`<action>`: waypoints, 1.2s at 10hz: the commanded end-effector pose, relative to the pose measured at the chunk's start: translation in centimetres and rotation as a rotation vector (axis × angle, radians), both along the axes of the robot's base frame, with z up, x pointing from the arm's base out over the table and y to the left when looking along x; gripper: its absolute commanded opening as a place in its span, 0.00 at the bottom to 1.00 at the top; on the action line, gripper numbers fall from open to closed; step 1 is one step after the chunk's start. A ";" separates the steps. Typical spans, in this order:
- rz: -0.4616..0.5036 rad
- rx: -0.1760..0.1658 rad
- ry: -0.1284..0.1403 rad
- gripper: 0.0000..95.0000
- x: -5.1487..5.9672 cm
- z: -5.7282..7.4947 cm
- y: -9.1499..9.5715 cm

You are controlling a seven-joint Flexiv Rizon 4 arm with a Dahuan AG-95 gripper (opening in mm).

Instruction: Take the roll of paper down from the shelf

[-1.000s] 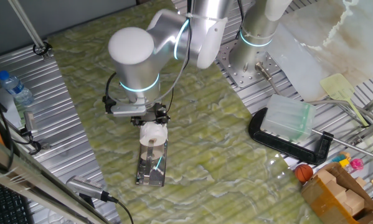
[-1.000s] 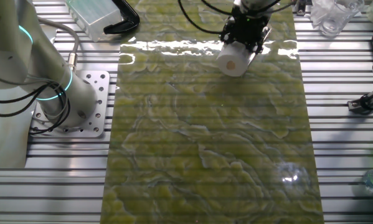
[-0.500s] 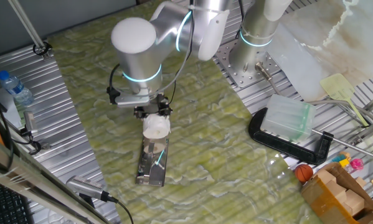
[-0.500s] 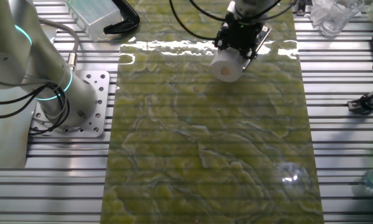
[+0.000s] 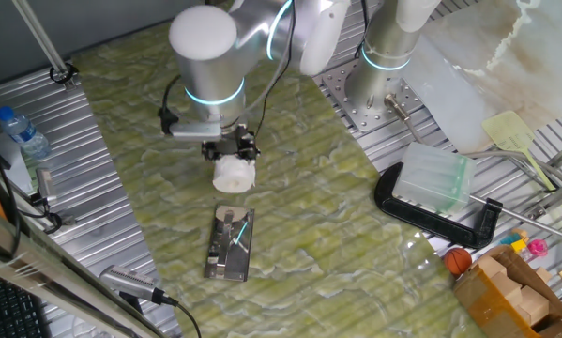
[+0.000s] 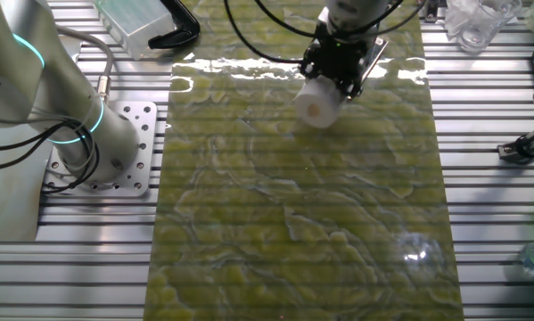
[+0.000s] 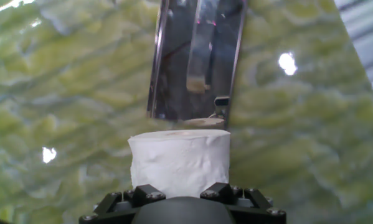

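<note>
Fingers [image 5: 233, 150] grip the roll of paper [image 5: 234, 173], now lifted clear of the shelf [image 5: 230, 243].

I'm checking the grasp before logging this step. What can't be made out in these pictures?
- Pincer fingertips: hidden by the white soft paper roll in hand view, and by the roll in both fixed views.
- Shiny flat metal shelf plate: far end cut off by hand view's top edge.
</note>
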State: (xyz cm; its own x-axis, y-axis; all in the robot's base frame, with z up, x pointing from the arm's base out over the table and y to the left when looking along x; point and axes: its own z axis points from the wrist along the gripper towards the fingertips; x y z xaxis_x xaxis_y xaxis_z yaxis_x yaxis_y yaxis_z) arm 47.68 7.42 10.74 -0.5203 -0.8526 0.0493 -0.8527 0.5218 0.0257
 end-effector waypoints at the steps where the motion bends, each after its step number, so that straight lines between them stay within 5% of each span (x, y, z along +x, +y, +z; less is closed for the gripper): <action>1: -0.423 -0.059 -0.030 0.00 -0.3 1.5 -2.1; 5: -0.771 -0.055 -0.053 0.00 1.1 2.0 -3.8; 8: -0.889 0.006 -0.035 0.00 3.1 1.4 -5.3; 12: -1.008 0.004 -0.046 0.00 5.3 1.1 -4.9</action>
